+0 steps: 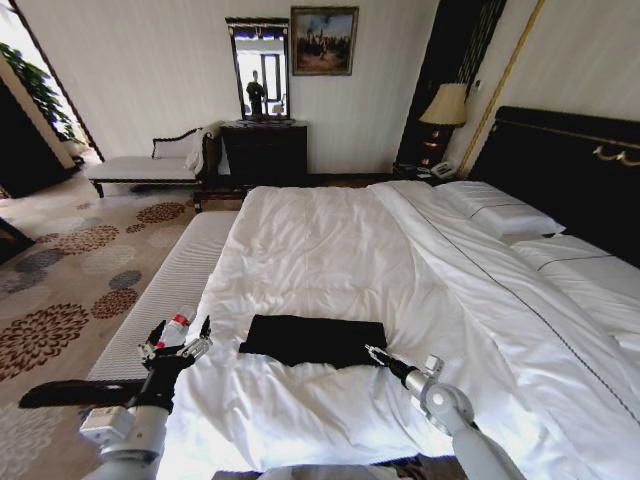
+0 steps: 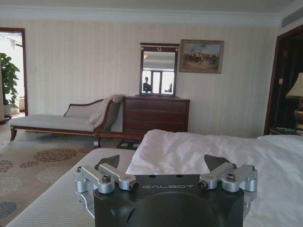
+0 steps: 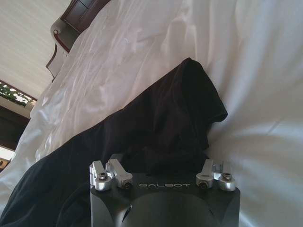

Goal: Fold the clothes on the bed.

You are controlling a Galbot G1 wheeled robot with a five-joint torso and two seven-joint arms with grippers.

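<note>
Shirt (image 1: 312, 340) lies folded on bed (image 1: 330, 250). Right tool (image 1: 378, 356) at shirt's 4 o'clock corner, fingers apart: hem to be gripped squarely. Left tool (image 1: 178, 347) apart, raised at 9 o'clock.

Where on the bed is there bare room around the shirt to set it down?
The duvet is bare beyond the black T-shirt toward the dresser, and between shirt and pillows. Crowded at the near edge: left gripper beside the shirt, right gripper at its corner.
</note>
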